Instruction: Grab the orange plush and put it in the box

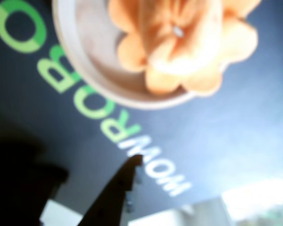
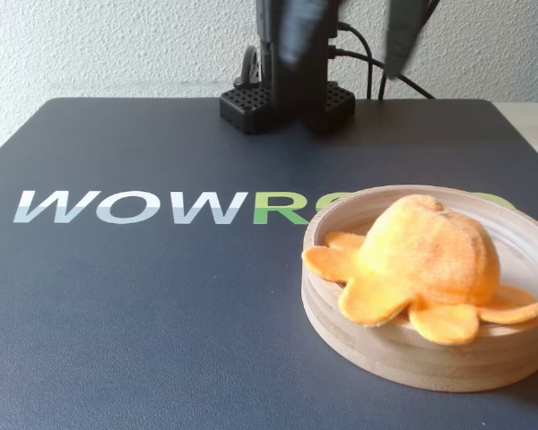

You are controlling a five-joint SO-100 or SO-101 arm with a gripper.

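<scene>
The orange plush point(image 2: 430, 255) is an octopus-shaped toy with a fuzzy dome and flat tentacles. It lies in the round pale wooden box point(image 2: 386, 349), with some tentacles hanging over the near rim. In the wrist view the plush point(image 1: 179, 42) and the box rim point(image 1: 85, 70) fill the top of the frame. My gripper point(image 1: 85, 172) is open and empty, well apart from the plush. In the fixed view the gripper point(image 2: 348, 54) is a blurred dark shape high at the top, above and behind the box.
Everything rests on a dark grey mat point(image 2: 117, 313) with white and green "WOWROBO" lettering point(image 2: 134, 206). The arm's black base point(image 2: 287, 103) and its cables stand at the mat's far edge by a white wall. A pale table surface point(image 2: 533, 125) borders the mat at right.
</scene>
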